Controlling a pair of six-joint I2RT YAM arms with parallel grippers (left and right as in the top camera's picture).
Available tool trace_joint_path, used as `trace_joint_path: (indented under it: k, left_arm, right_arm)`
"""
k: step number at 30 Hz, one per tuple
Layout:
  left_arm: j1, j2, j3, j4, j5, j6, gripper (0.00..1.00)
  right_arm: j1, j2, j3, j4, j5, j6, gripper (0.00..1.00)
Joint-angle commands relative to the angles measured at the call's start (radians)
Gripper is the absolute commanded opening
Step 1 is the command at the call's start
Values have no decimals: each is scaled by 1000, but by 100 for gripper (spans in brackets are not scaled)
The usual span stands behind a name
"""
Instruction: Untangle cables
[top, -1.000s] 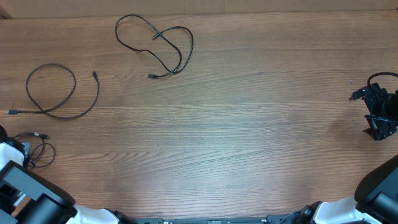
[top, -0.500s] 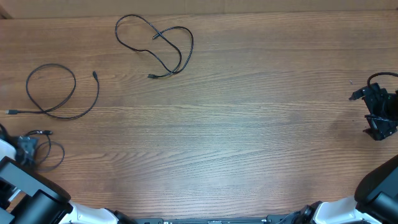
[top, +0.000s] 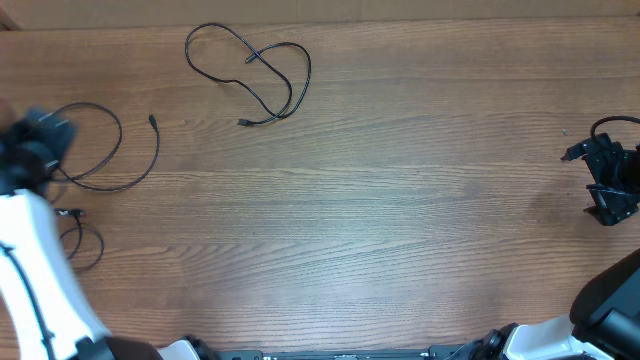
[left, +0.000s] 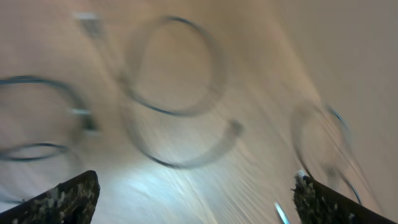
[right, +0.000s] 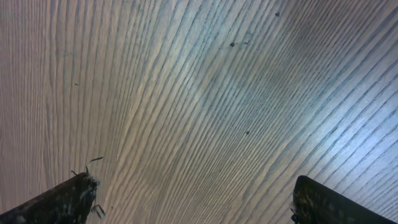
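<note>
Three thin black cables lie apart on the wooden table (top: 400, 200). One cable (top: 309, 70) sprawls in loops at the far middle-left. A second cable (top: 157, 150) curls in a ring at the left, and a third, smaller cable (top: 101, 247) sits near the left front. My left gripper (top: 40, 135) hovers, blurred, over the ring cable's left side. In the left wrist view that gripper (left: 196, 199) is open and empty, with a blurred ring of cable (left: 177, 114) ahead. My right gripper (top: 605, 195) is open at the far right, its fingers (right: 62, 202) over bare wood.
The table's far edge (top: 400, 20) runs along the top of the overhead view. The left arm's white body (top: 30, 270) covers the left front corner, and the right arm's base (top: 600, 310) fills the right front corner.
My left gripper has opened and let go of the small cable at the left front. The left arm then swung away toward the ring cable. The right arm stayed still.
</note>
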Motion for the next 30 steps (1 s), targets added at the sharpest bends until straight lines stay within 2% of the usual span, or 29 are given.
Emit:
trace_joint_path:
  k: [1,5,9,14,17,22,30]
  left_arm:
    - [-136,-83,2,0,-79,24,99]
    - [-229,-207,-56,2,-103,97,99]
    - [-234,-397,-218,18,-98,120,100]
    - [-230,-678,-441,129,148,211,100]
    - [-230,-805,-499,116,186,221,100]
    - [-230,-899,-505,31,184,221,99]
    - [-230,-901,-505,-105,178,221,99]
  right_arm:
    - [-2,-6,24,2,-1,4,100]
    - [-2,-6,24,2,-1,4,100]
    - [-2,-6,24,2,-1,4,100]
    - [-2,-6,24,2,-1,4,100]
    - [-2,-6,24,2,-1,4,100]
    - [-2,-6,24,2,-1,4,100]
    - [-2,-6,24,2,-1,4,100]
